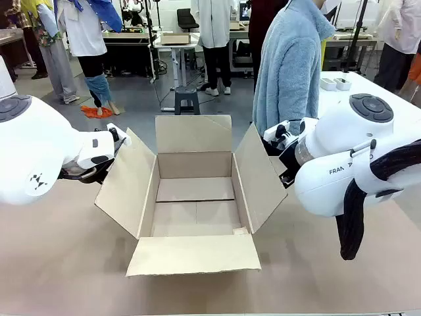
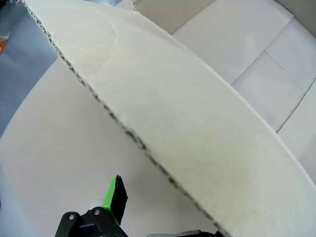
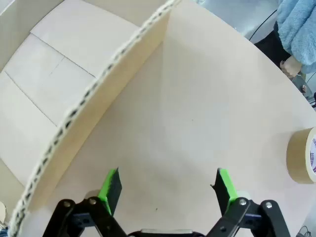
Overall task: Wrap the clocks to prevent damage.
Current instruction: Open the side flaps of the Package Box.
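The clocks are out of view. An open cardboard box (image 1: 195,197) sits mid-table with all flaps spread and nothing inside it. My left gripper (image 1: 116,139) hovers at the outer edge of the box's left flap (image 2: 187,123). In the left wrist view one green fingertip (image 2: 116,193) shows over bare table, while the flap covers the other, and the jaws stand wide. My right gripper (image 3: 168,185) is open over the table just outside the right flap (image 3: 94,106), holding nothing. In the front view the right gripper (image 1: 281,135) sits beside that flap.
A person in a light blue fleece (image 1: 289,66) stands at the far side, one hand (image 3: 290,65) near the table edge. A roll of brown tape (image 3: 300,156) lies on the table to the right of my right gripper. The table (image 1: 59,263) is beige.
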### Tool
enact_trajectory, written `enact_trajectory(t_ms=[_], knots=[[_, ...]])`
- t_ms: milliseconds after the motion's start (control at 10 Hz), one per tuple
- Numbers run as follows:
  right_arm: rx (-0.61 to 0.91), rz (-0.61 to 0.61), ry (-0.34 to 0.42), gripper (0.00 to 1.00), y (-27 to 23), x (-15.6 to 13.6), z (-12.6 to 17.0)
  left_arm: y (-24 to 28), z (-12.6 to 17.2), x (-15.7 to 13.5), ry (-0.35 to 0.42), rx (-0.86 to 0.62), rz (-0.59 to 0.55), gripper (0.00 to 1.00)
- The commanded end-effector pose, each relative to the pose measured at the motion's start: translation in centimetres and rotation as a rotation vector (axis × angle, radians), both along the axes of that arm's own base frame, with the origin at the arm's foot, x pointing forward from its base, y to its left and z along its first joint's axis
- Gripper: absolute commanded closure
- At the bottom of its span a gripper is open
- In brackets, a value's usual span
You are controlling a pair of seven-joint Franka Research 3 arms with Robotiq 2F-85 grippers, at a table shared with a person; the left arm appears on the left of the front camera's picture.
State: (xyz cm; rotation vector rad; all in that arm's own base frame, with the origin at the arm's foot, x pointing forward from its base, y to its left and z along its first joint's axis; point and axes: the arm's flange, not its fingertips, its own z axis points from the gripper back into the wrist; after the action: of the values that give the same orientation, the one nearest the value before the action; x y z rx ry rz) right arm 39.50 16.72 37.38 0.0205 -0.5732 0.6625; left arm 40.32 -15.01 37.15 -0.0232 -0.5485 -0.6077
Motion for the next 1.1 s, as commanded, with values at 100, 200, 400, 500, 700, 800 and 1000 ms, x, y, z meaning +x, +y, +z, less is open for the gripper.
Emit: enact_trajectory(t_ms=[100,200,400,500,700,800,1000], knots=[[0.0,0.0,0.0,0.0,0.0,0.0,0.0,-0.01,0.0,0.0,0.0,0.0,0.0,0.0],[0.0,0.0,0.0,0.0,0.0,0.0,0.0,-0.01,0.0,0.0,0.0,0.0,0.0,0.0],[0.0,0.0,0.0,0.0,0.0,0.0,0.0,-0.01,0.0,0.0,0.0,0.0,0.0,0.0],[0.0,0.0,0.0,0.0,0.0,0.0,0.0,-0.01,0.0,0.0,0.0,0.0,0.0,0.0],[0.0,0.0,0.0,0.0,0.0,0.0,0.0,-0.01,0.0,0.0,0.0,0.0,0.0,0.0],[0.0,0.0,0.0,0.0,0.0,0.0,0.0,-0.01,0.0,0.0,0.0,0.0,0.0,0.0],[0.0,0.0,0.0,0.0,0.0,0.0,0.0,-0.01,0.0,0.0,0.0,0.0,0.0,0.0]])
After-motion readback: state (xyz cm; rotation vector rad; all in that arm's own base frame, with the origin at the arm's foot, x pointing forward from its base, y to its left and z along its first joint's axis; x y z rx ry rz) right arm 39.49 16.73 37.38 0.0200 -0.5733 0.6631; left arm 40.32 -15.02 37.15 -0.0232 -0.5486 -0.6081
